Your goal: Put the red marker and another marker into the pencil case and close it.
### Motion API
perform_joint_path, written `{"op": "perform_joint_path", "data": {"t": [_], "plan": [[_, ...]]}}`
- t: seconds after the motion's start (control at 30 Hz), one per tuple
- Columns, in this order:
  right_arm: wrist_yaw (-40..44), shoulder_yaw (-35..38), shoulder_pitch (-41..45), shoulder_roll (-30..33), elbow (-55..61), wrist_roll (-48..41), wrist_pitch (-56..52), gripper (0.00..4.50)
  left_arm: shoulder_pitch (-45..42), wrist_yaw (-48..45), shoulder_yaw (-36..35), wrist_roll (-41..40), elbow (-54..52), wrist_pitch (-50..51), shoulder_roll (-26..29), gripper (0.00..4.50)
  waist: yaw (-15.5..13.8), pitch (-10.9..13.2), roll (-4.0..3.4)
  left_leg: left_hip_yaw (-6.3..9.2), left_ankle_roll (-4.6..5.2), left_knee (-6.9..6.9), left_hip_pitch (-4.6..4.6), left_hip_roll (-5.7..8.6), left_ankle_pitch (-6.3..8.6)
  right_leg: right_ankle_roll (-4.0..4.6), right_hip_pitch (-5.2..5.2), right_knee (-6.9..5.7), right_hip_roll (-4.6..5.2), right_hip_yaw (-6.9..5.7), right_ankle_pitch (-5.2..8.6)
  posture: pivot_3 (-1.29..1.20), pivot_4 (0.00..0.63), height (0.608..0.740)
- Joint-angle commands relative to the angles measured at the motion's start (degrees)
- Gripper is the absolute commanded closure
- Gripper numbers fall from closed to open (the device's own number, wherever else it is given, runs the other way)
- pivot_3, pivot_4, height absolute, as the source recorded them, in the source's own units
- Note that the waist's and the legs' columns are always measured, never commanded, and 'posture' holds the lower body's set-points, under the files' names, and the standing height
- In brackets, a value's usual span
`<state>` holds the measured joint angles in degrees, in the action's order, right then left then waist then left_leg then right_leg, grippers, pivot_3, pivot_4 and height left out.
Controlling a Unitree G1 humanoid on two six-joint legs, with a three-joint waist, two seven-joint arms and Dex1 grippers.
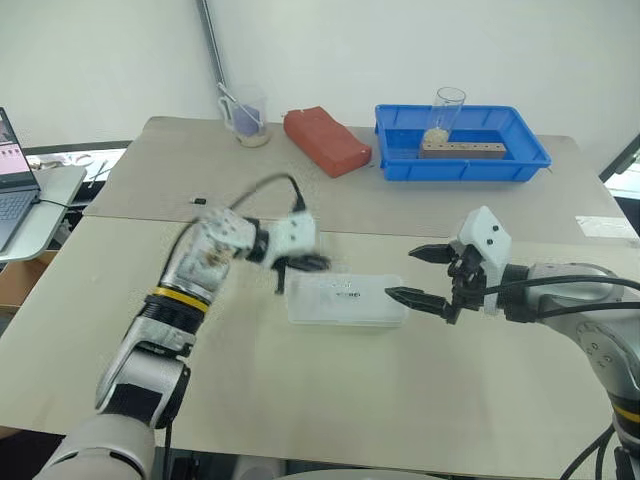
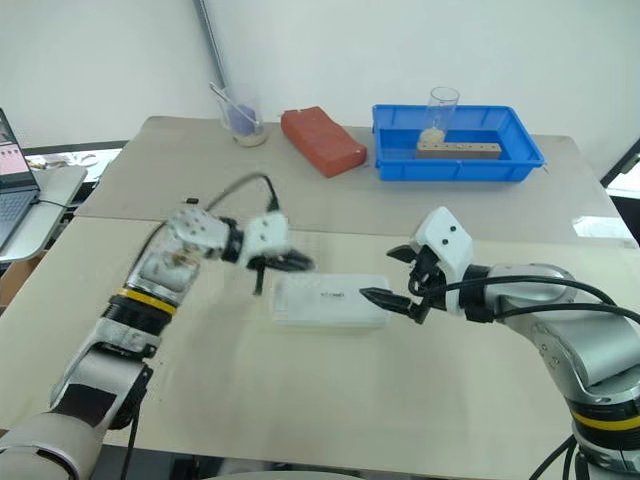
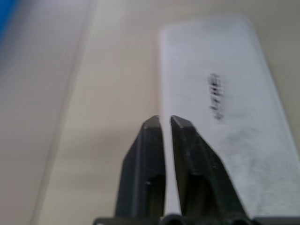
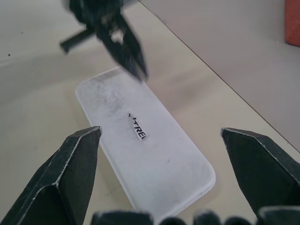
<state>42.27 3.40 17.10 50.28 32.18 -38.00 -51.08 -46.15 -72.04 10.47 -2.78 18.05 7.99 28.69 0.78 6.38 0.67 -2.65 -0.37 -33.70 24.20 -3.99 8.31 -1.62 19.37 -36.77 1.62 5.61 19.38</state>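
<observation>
Already the flat white rectangular plastic pencil case (image 1: 346, 299) lies lid-down. The left gripper (image 1: 300, 264), fingers barely parted and empty, hangs at its end; the right gripper (image 1: 426, 274), spread wide and empty, flanks the other. If the lid is unlatched, a nudge from either could skid the case instead.

The pencil case (image 1: 346, 299) at the frame centre looks like white matt plastic, a little scuffed. The tabletop (image 1: 400, 400) is beige, smooth and matt. The bin (image 1: 462, 145) at upper right is glossy blue plastic; the glass (image 1: 446, 112) inside it is clear.

Blue bin (image 1: 530, 160), red block (image 1: 326, 140), plastic cup (image 1: 249, 116), laptop (image 1: 14, 190).
</observation>
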Motion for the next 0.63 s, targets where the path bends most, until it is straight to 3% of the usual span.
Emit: {"op": "perform_joint_path", "data": {"t": [0.03,0.17,0.2,0.37,0.63], "plan": [[4.33,3.66,-0.43,2.95,-1.74,0.92,4.14,0.00,3.01,0.78,-7.03,-6.03,-9.31,7.08,5.17,2.22,0.27,-0.02,-0.08,0.00,0.03,0.02,-0.02,0.00,0.02,-0.01,-0.01,0.02,0.00,0.01,0.00,0.00,0.150,0.740],[10.86,3.78,-3.07,7.25,-6.63,4.64,10.26,0.00,14.45,1.02,-12.55,-10.07,-19.43,12.27,12.36,0.17,0.37,-0.01,-0.19,-0.04,0.07,0.12,-0.25,-0.01,0.05,0.02,-0.17,0.04,0.01,0.03,0.02,0.00,0.150,0.740],[11.98,3.88,-3.54,7.94,-7.93,5.50,11.65,0.00,17.49,1.08,-13.63,-10.59,-21.62,12.56,13.90,0.03,0.37,0.03,-0.15,-0.04,0.07,0.14,-0.35,-0.02,0.05,0.05,-0.22,0.03,0.01,0.03,0.04,0.00,0.150,0.740],[14.96,4.38,-5.61,9.20,-13.34,9.36,17.46,0.00,25.88,8.09,-18.84,-10.34,-27.84,14.74,17.26,0.03,-0.29,0.12,0.00,-0.07,0.05,0.14,-0.41,-0.07,0.05,0.13,-0.17,0.01,0.09,-0.07,0.07,0.00,0.150,0.740],[12.84,4.70,-5.22,6.05,-16.57,11.11,18.90,0.00,27.86,13.58,-20.43,-10.72,-27.62,15.41,18.10,0.03,-0.35,0.10,-0.03,-0.48,0.05,0.34,-0.44,0.13,0.05,0.12,-0.21,0.06,0.49,-0.01,0.10,0.00,0.150,0.740]]}}
